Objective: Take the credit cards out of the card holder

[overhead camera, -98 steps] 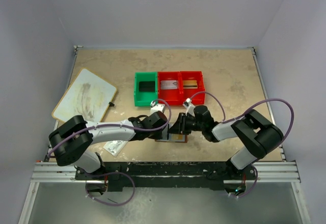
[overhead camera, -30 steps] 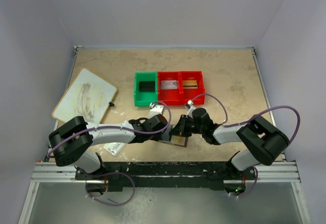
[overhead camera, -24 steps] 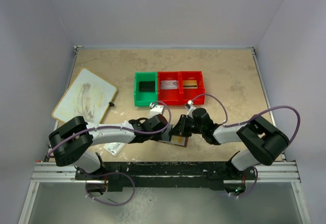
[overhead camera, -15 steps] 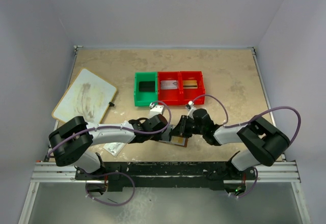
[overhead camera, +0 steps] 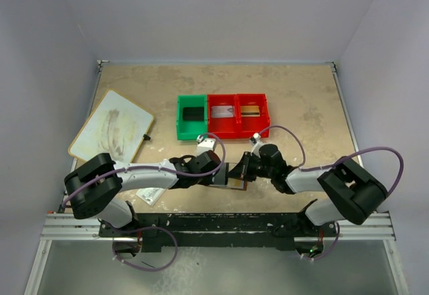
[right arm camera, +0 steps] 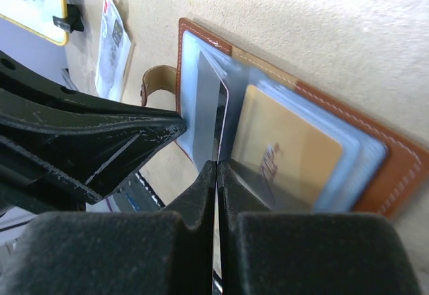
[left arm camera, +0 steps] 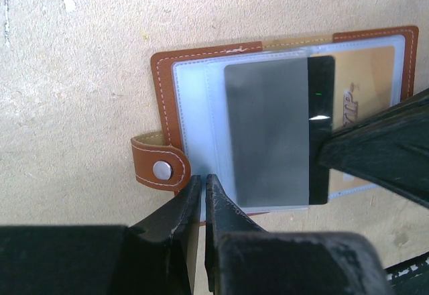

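Observation:
The brown leather card holder (left arm camera: 164, 80) lies open on the table, stud tab (left arm camera: 161, 169) at its left, between both arms in the top view (overhead camera: 236, 182). My left gripper (left arm camera: 202, 178) is shut on the edge of a clear pocket (left arm camera: 194, 107). A dark grey card (left arm camera: 268, 134) sticks partly out of that pocket to the right. My right gripper (right arm camera: 217, 164) is shut on this card (right arm camera: 222, 124), seen edge-on between its fingers. A gold card (right arm camera: 285, 151) sits in another pocket beside it.
A green bin (overhead camera: 191, 116) and two red bins (overhead camera: 223, 114) (overhead camera: 253, 112) stand behind the holder, each with something flat inside. A whiteboard (overhead camera: 112, 126) lies at the left, and a small packet (overhead camera: 151, 193) lies under the left arm.
My right gripper has closed on the dark card's edge and its wrist has shifted slightly right. The left gripper stays clamped on the pocket.

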